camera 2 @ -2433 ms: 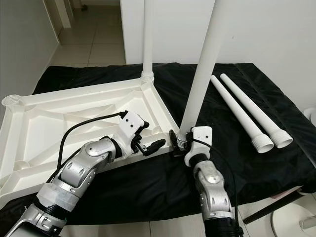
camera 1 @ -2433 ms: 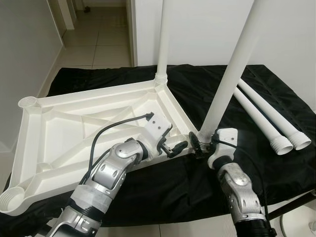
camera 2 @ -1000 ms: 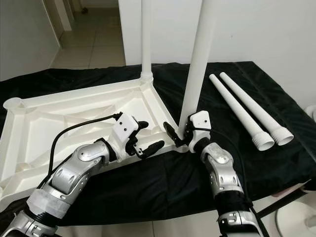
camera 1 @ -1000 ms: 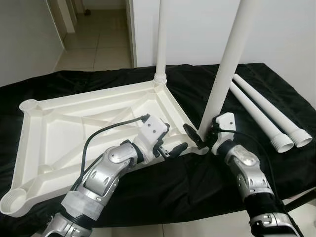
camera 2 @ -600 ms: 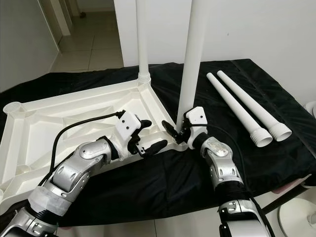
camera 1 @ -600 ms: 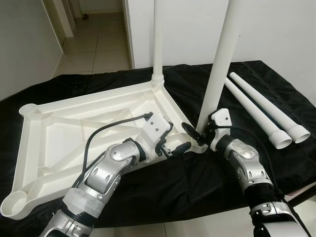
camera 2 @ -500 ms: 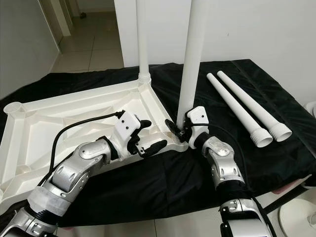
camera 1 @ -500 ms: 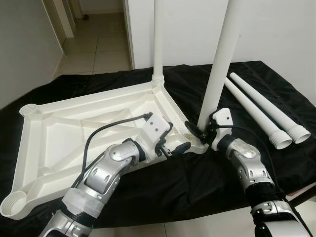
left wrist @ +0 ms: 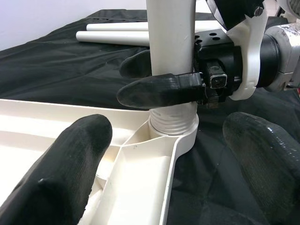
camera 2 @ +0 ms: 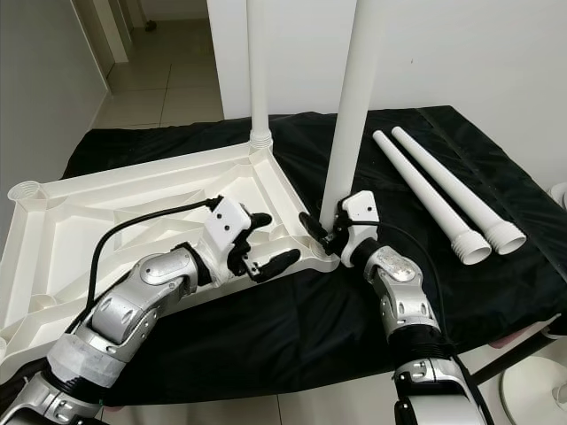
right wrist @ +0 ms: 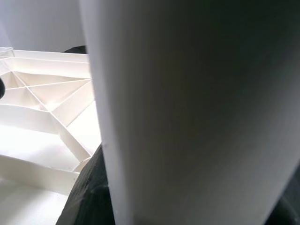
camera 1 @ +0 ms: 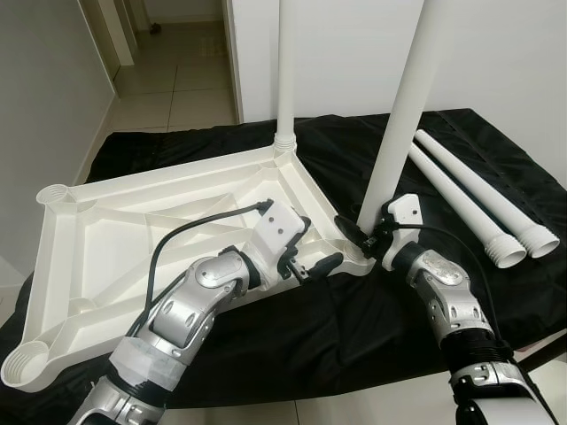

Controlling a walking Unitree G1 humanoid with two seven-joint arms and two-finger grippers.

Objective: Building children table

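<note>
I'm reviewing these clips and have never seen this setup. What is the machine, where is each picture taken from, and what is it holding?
It is a humanoid robot with two silver arms, each ending in a black two-fingered claw. Two pictures come from its head, looking down; two from its wrists. On a black cloth lies an upturned white plastic tabletop with two white tube legs standing in corner sockets. The right claw grips the near upright leg just above its socket. The left claw is open beside the tabletop's near edge. Two spare white legs lie to the right.
</note>
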